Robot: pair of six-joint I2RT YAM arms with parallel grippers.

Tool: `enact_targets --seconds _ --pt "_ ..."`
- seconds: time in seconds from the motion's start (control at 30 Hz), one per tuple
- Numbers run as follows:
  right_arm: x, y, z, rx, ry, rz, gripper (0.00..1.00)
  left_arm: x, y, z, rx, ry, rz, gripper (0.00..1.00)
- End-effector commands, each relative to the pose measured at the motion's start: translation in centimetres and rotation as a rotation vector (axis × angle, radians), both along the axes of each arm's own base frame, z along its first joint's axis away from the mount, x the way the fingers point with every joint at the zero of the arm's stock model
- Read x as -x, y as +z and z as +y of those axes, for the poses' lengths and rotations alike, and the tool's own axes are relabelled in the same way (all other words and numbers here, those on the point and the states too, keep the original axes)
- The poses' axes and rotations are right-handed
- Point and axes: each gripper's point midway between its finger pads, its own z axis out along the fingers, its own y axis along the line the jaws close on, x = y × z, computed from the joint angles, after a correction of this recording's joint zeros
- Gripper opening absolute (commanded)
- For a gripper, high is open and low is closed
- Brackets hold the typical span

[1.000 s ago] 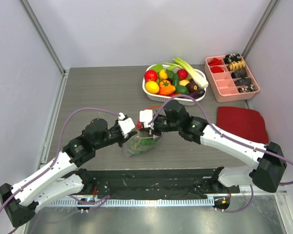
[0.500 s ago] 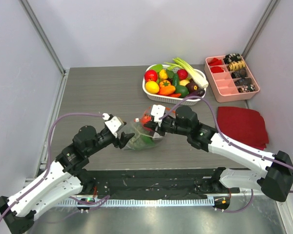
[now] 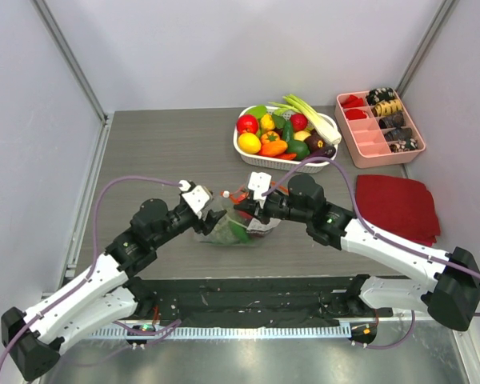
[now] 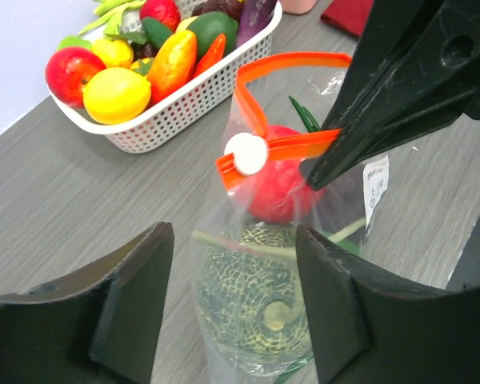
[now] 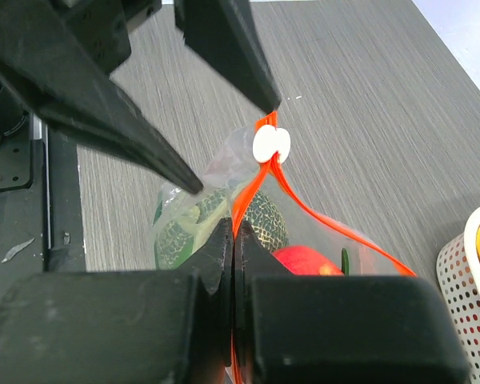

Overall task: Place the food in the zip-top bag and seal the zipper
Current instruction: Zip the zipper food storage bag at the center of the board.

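Note:
The clear zip-top bag [image 3: 228, 230] hangs from my right gripper between both arms. Inside it are a netted grey-green round head [image 4: 256, 288], a round red fruit [image 4: 278, 190] and a dark green piece [image 4: 304, 116]. The orange-red zipper [image 4: 284, 146] is lifted up, and its white end piece [image 4: 246, 154] faces the left wrist camera. My right gripper [image 5: 234, 230] is shut on the zipper [image 5: 248, 200] just below the white piece [image 5: 270, 144]. My left gripper [image 4: 232, 234] is open, and the bag is just beyond its fingers [image 4: 140, 280]. From above, the left gripper [image 3: 208, 211] and right gripper [image 3: 245, 206] meet at the bag.
A white perforated basket [image 3: 248, 154] of toy produce stands behind the bag, and it also shows in the left wrist view [image 4: 172, 120]. A pink divided tray [image 3: 370, 144] is at the back right. A dark red cloth [image 3: 396, 204] lies at the right.
My left gripper opened and let go of the bag, drew back to the left, then came back to it. The right gripper shifted slightly right, still holding the zipper.

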Motion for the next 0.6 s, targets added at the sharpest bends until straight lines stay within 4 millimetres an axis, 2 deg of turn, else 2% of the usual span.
enact_targets --seconds 0.0,0.03,0.07,0.17,0.3,0.4,0.57 --pt "0.4 3.8 0.1 -0.099 0.028 -0.1 0.01 1.5 3.0 0.2 0.05 -0.131 -0.066 0.69" --pt "0.5 3.9 0.1 -0.101 0.033 -0.102 0.01 1.9 3.2 0.2 0.046 -0.155 -0.059 0.7" --pt "0.5 3.8 0.1 -0.103 0.034 -0.102 0.01 2.5 2.4 0.0 0.026 -0.19 -0.029 0.71" --pt "0.6 3.8 0.3 -0.104 0.047 -0.105 0.01 2.4 1.9 -0.3 0.01 -0.203 0.017 0.69" --pt "0.8 3.6 0.3 -0.098 0.055 -0.104 0.01 2.5 2.6 -1.3 0.046 -0.273 0.035 0.66" --pt "0.9 3.6 0.2 -0.098 0.065 -0.111 0.01 1.4 2.8 -1.8 0.061 -0.26 0.045 0.65" --pt "1.1 3.5 0.1 -0.096 0.072 -0.122 0.01 0.2 2.6 -2.2 0.086 -0.268 0.057 0.55"
